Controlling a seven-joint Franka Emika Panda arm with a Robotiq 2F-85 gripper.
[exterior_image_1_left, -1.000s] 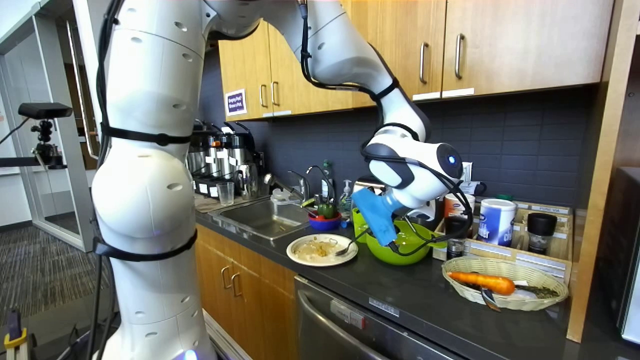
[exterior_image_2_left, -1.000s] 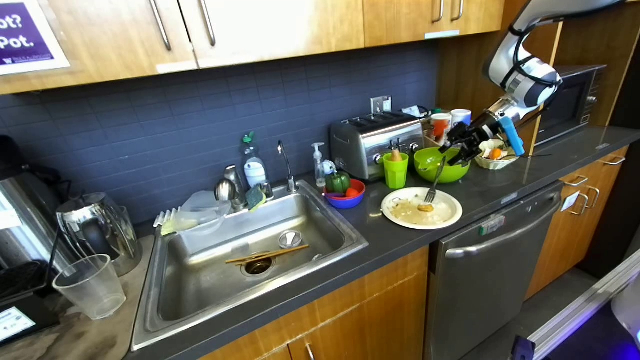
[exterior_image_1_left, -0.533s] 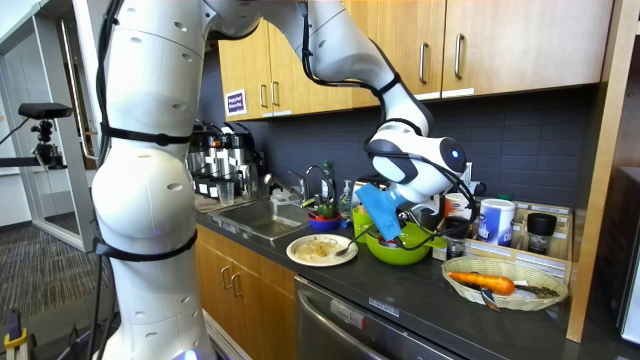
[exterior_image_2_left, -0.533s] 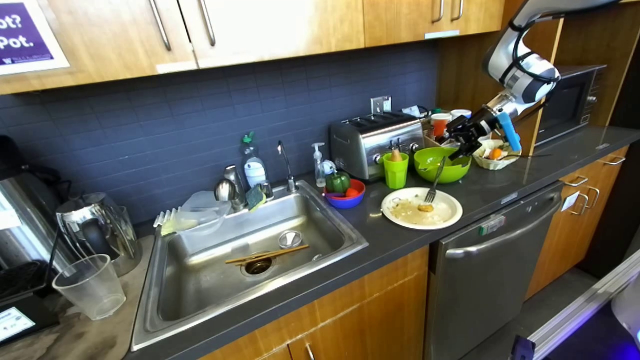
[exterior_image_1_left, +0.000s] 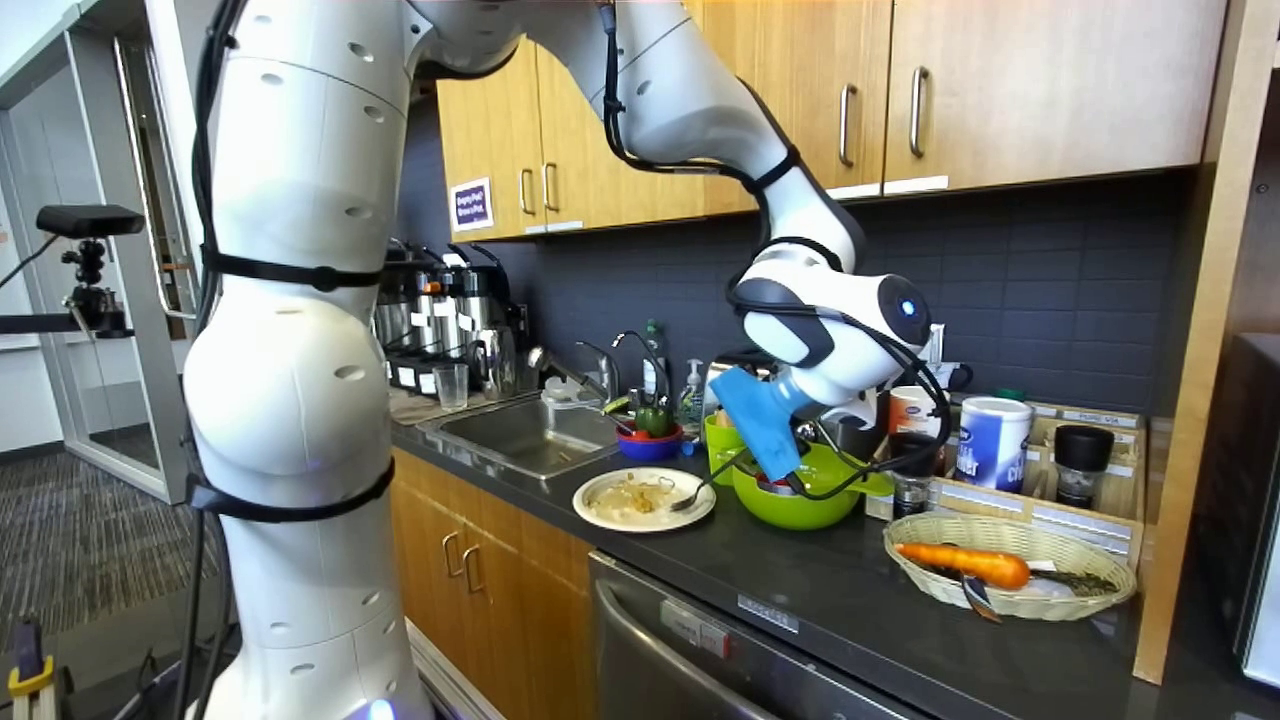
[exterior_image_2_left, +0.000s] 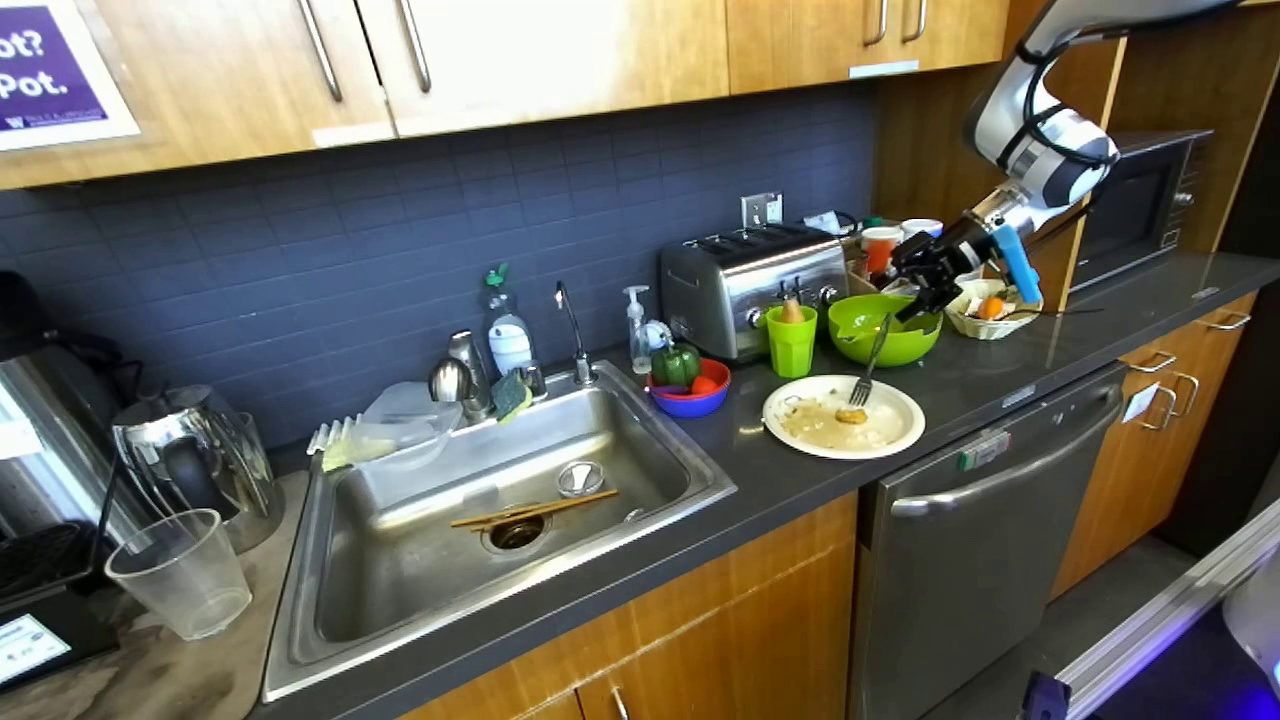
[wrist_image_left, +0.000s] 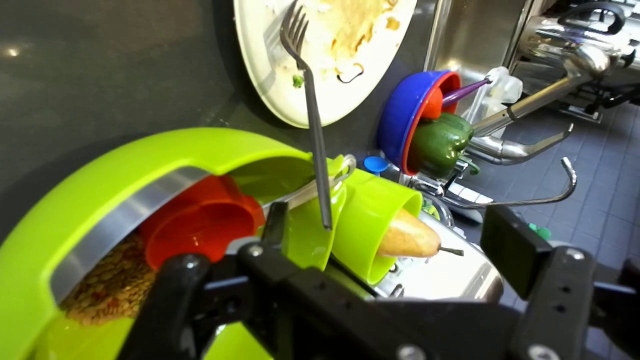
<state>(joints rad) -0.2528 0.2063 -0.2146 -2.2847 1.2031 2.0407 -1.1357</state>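
My gripper (wrist_image_left: 395, 235) stands open above the green bowl (wrist_image_left: 165, 145), its black fingers spread wide with nothing gripped. A dark metal fork (wrist_image_left: 314, 125) lies aslant, tines on the cream plate (wrist_image_left: 256, 55) and handle reaching over the bowl's edge. In the wrist view the handle's end appears near one finger (wrist_image_left: 275, 222), apart from it as far as I can see. Inside the bowl are a red cup (wrist_image_left: 165, 220), brown lentil-like bits (wrist_image_left: 115, 280) and a pale utensil handle (wrist_image_left: 302, 194). Beside the bowl, a green cup (wrist_image_left: 370, 200) holds a yellow pear (wrist_image_left: 407, 237).
A steel toaster (exterior_image_2_left: 720, 300) stands behind the green cup. Nested blue and red bowls (wrist_image_left: 400, 115) hold a green pepper (wrist_image_left: 440, 142) by the sink (exterior_image_2_left: 400, 560). A wicker basket (exterior_image_1_left: 1060, 607) with a carrot (exterior_image_1_left: 970, 565) lies on the counter's other side. Cabinets (exterior_image_1_left: 1050, 90) hang overhead.
Over the last second my gripper has opened wider and shifted slightly up and away from the plate. The fork, plate and bowl have stayed in place. The last half second shows no visible movement.
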